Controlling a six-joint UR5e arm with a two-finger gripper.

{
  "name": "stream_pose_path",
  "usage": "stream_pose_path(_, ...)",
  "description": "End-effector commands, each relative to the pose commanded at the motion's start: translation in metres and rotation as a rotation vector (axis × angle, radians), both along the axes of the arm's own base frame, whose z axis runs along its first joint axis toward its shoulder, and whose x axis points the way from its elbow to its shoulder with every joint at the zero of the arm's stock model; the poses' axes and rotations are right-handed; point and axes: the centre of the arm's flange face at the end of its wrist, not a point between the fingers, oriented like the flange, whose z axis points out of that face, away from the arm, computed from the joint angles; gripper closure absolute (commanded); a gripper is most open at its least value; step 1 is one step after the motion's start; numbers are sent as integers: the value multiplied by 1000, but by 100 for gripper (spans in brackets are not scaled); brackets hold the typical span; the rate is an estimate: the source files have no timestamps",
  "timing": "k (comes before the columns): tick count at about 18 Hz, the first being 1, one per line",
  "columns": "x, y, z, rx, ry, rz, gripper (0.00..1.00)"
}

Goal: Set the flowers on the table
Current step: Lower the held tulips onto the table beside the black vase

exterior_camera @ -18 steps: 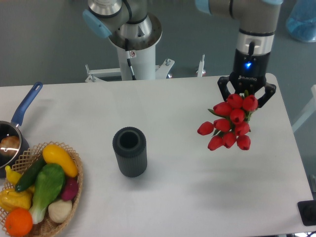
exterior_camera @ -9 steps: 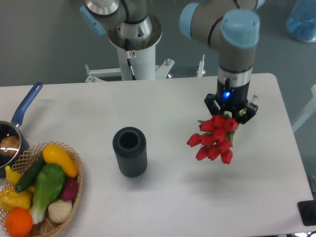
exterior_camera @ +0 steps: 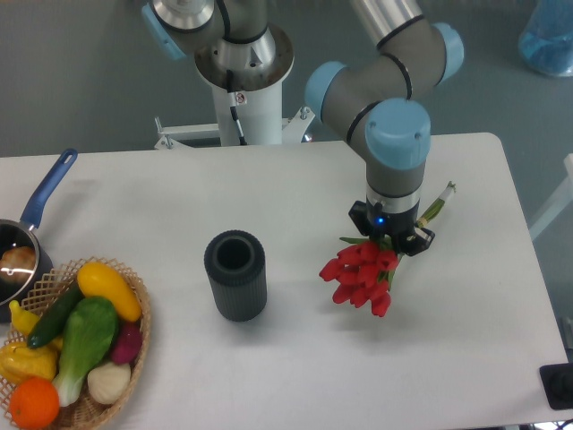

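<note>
The flowers (exterior_camera: 360, 273), a bunch of red tulips, hang low over the right half of the white table (exterior_camera: 295, 358). Their red heads point toward the front left, and the green stems (exterior_camera: 436, 202) stick out to the back right. My gripper (exterior_camera: 390, 238) is shut on the flowers just behind the heads, with its fingers mostly hidden under the wrist. I cannot tell whether the heads touch the tabletop.
A dark ribbed vase (exterior_camera: 236, 274) stands upright to the left of the flowers. A wicker basket (exterior_camera: 134, 345) of vegetables sits at the front left corner. A pan with a blue handle (exterior_camera: 47, 188) is at the left edge.
The arm has moved left and toward the front while dropping lower, carrying the flowers with it. The bunch has tilted, and its stems now show behind the wrist.
</note>
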Motion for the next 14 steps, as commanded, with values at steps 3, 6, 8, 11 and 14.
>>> stream_pose_path(3,-3,-1,-9,-7,-14,-22,63)
stream_pose_path(6,-5,-1,-19,-12,-31,-22,63)
stream_pose_path(8,-5,0,-22,-13,-33,-22,63)
stream_pose_path(11,-7,0,-29,-18,-41,-22,62)
stream_pose_path(14,-7,2,-34,-12,-53,-22,59)
